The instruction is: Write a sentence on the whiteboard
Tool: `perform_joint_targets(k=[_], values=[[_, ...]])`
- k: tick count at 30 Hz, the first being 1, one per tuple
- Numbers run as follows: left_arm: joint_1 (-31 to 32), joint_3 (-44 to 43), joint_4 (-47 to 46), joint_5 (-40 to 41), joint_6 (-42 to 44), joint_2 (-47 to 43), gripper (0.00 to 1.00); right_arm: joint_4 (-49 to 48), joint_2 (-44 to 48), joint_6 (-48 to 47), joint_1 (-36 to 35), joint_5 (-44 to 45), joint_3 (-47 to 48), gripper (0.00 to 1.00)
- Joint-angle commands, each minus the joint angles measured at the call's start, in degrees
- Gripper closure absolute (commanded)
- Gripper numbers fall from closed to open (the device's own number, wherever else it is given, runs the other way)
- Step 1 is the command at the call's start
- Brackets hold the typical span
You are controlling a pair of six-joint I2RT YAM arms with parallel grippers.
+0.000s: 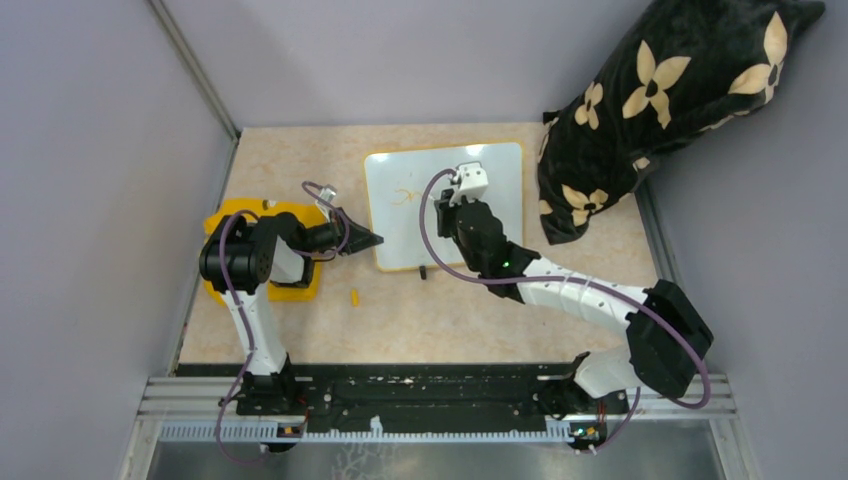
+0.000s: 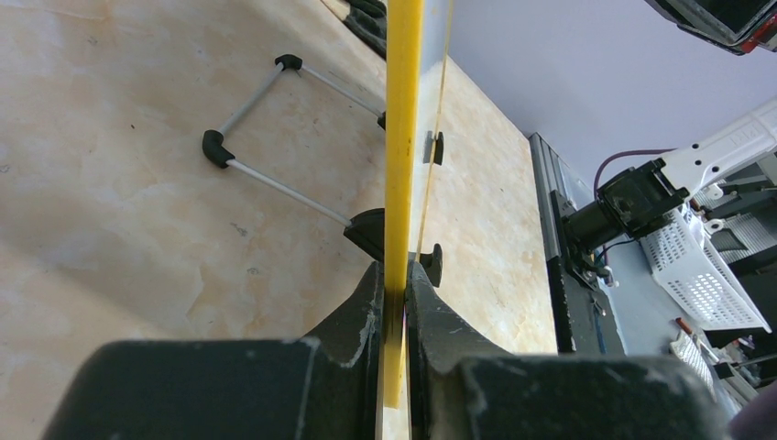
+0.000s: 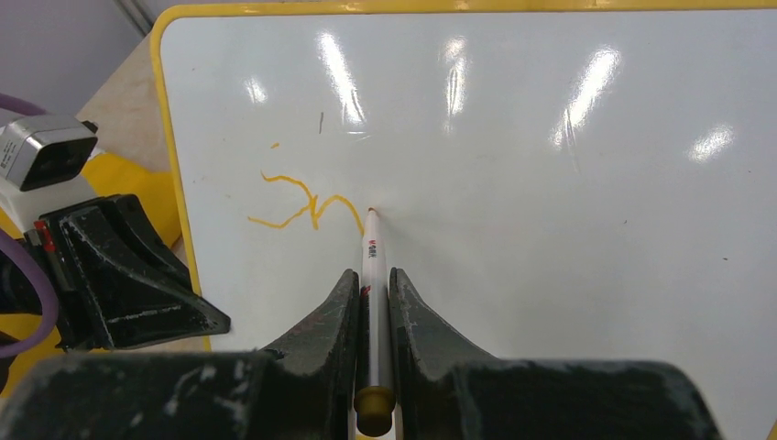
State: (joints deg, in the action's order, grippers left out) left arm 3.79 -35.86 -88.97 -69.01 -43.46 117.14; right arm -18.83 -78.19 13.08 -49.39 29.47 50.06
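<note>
Right tool (image 3: 371, 280) grips a pen (image 3: 371, 249), tip on the whiteboard (image 3: 550, 275) at orange strokes (image 3: 302, 206); left tool (image 2: 396, 272) clamps its rim.

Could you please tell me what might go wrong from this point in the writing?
The left end effector clamps just the thin rim of the whiteboard, so writing pressure could pivot it. The pen, held near its rear by the right end effector with its tip on the board, might tilt or slide back, breaking the orange strokes.
</note>
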Motion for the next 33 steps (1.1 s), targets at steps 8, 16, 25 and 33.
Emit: perform_joint_targets(k=[8,16,25,33], values=[[0.2,-0.4,-12.5,-0.1,0.2,1.5,1.00,0.0,1.7,-0.1,2.5,2.8,0.3,1.00],[0.2,-0.4,-12.5,-0.1,0.1,1.5,1.00,0.6,2.8,0.9,2.5,2.8,-2.2,1.00],[0.2,-0.5,-12.5,-0.1,0.1,1.6,1.00,1.2,4.3,1.5,2.5,2.8,-4.8,1.00],[0.2,-0.5,-12.5,-0.1,0.0,1.6,1.00,2.0,5.6,2.0,2.4,2.3,-5.8,1.00]])
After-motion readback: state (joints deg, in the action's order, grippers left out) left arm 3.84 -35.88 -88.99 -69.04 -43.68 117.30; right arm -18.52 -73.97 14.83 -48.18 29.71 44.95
